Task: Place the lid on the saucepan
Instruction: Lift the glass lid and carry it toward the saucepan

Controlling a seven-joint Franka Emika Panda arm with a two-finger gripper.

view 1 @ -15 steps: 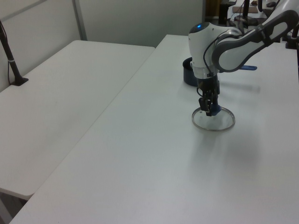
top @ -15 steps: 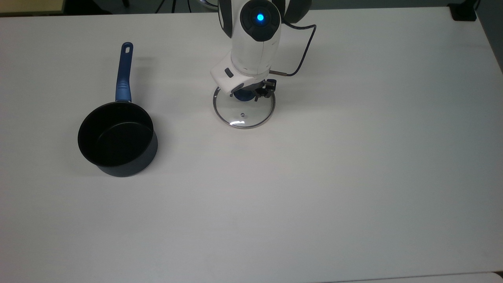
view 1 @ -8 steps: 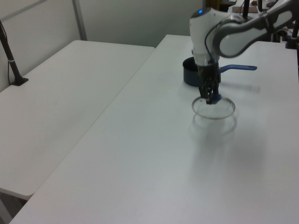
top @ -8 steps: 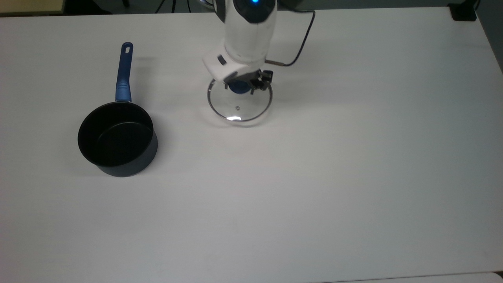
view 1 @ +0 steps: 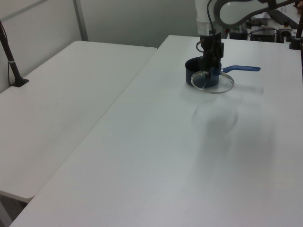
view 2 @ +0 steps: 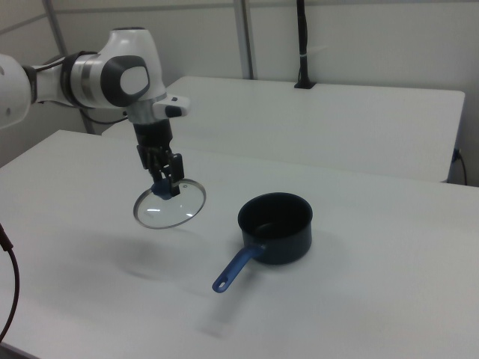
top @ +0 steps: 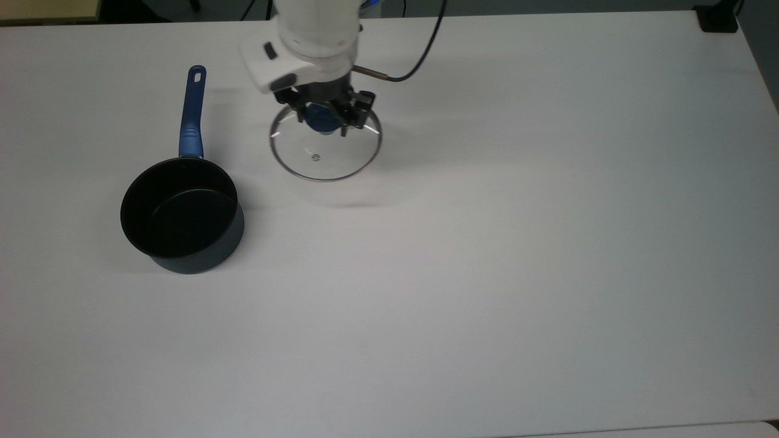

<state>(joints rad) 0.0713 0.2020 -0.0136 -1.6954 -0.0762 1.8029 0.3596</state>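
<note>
The glass lid [top: 326,149] [view 1: 217,82] [view 2: 171,208] hangs in the air above the white table [top: 487,255], its shadow on the tabletop below it. My gripper [top: 324,118] [view 1: 210,71] [view 2: 162,187] is shut on the lid's blue centre knob. The dark saucepan [top: 181,215] [view 1: 193,75] [view 2: 275,227] stands on the table at the top view's left, its blue handle [top: 192,112] pointing toward the table's far edge. In the top view the lid is to the right of the saucepan, level with the handle.
A dark cable [top: 420,58] runs from the arm over the table's far side. A second white table [view 1: 66,104] adjoins this one at the left view's left, with a black post [view 1: 10,56] on it.
My gripper has lifted the lid off the table and carried it to the top view's left, toward the saucepan. The saucepan has not moved.
</note>
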